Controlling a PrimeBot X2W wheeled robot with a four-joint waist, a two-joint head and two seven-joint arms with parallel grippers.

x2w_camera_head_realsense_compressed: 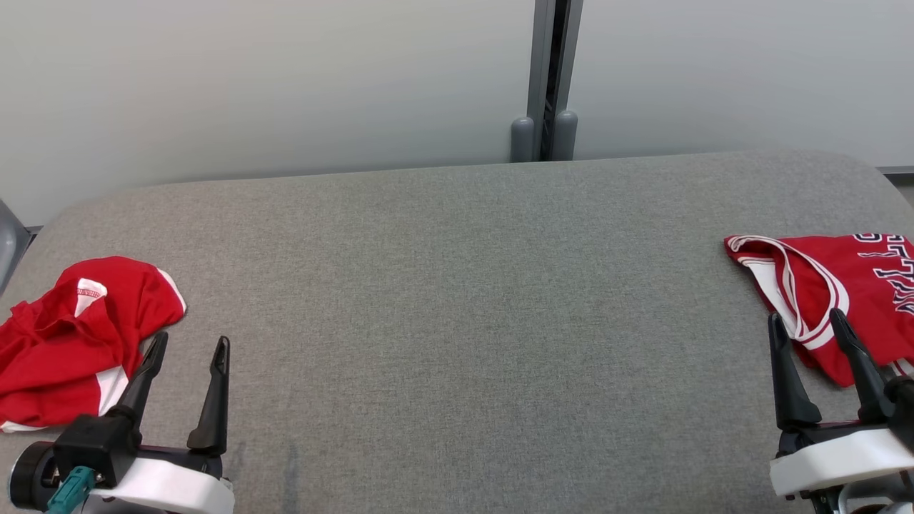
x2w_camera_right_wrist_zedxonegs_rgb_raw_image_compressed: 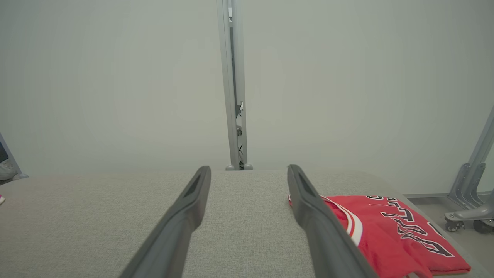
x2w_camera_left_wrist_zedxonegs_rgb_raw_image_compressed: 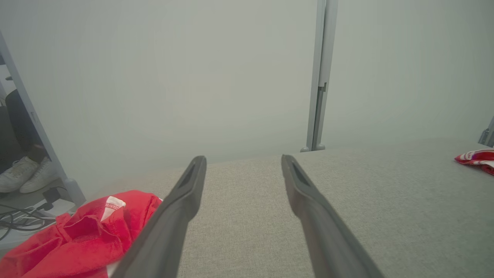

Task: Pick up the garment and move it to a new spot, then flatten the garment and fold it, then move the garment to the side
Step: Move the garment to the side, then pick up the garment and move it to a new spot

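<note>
I list on the tabletop (x2w_camera_head_realsense_compressed: 457, 285): crumpled red garment (x2w_camera_head_realsense_compressed: 64, 343) left end, red jersey (x2w_camera_head_realsense_compressed: 864, 285) right end; left end effector (x2w_camera_head_realsense_compressed: 193, 339) and right end effector (x2w_camera_head_realsense_compressed: 804, 315) spread, empty.

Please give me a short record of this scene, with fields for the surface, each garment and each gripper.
surface: grey fabric-covered table
left side: crumpled red and white garment
right side: red jersey with white trim and dark lettering, lying flatter
left gripper: open, holding nothing
right gripper: open, holding nothing
</note>
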